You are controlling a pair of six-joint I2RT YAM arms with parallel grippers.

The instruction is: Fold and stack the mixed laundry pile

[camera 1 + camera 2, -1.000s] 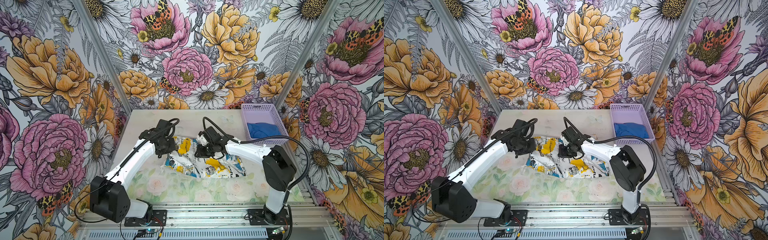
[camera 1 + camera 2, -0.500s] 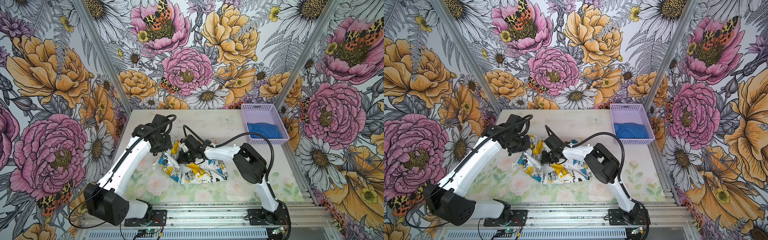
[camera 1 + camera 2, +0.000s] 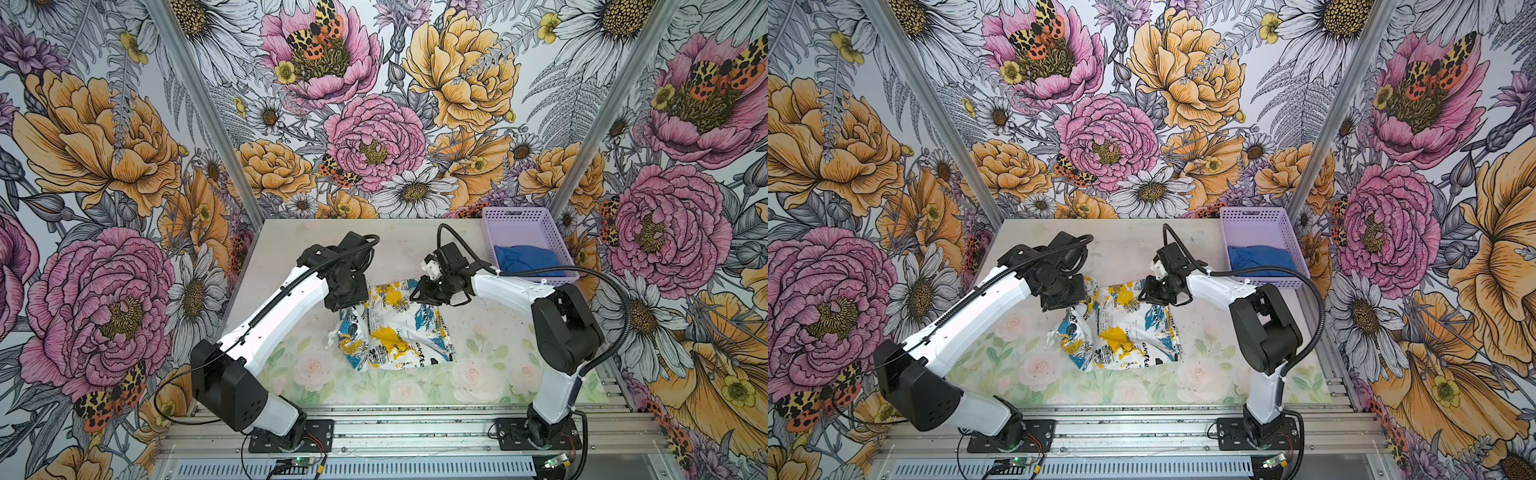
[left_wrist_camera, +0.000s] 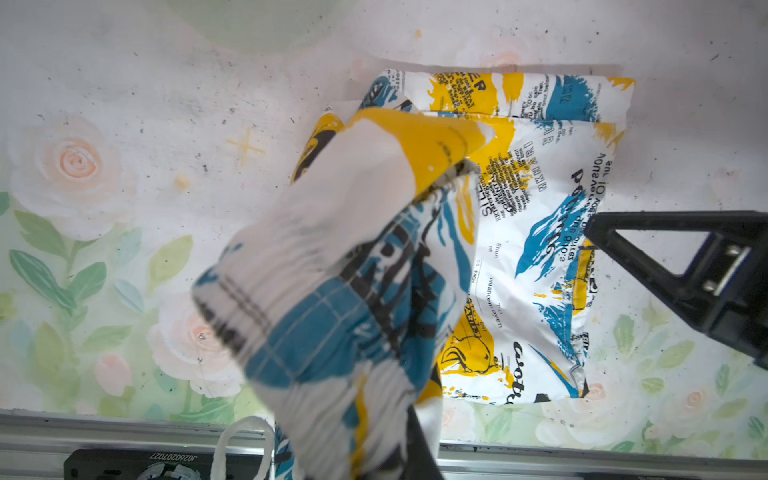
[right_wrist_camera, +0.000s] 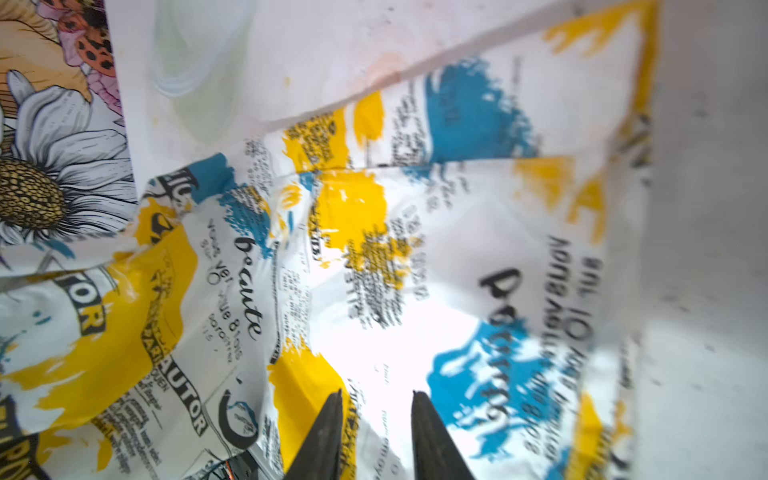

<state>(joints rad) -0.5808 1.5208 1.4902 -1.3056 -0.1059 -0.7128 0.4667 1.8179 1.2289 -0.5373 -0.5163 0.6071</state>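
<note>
1. At the right gripper (image 5: 376,395), the wrist view shows two dark fingertips (image 5: 332,419) standing apart with a clear gap. No cloth lies between them, so the jaws are open.
2. Both top views place the right gripper (image 3: 420,293) (image 3: 1152,293) over the far right corner of the printed garment (image 3: 395,332) (image 3: 1125,332). Whether it touches the cloth cannot be confirmed.
3. The left gripper (image 3: 348,303) (image 3: 1059,305) has its jaws closed on a bunched edge of the printed garment. In its wrist view the gathered cloth rises close to the lens and hides most of the fingers.
4. The printed garment (image 4: 540,270) (image 5: 374,249) is white with black newspaper-style text and yellow and blue splashes. It lies roughly folded at mid-table between the two arms. Its far left corner is lifted up to the left gripper, and the remainder rests flat on the table (image 3: 291,249).
5. The blue T-shirt (image 3: 525,259) (image 3: 1260,257) lies crumpled inside the lavender basket (image 3: 517,214) (image 3: 1254,214).
6. The lavender basket stands at the far right corner of the table, well apart from the printed garment.
</note>
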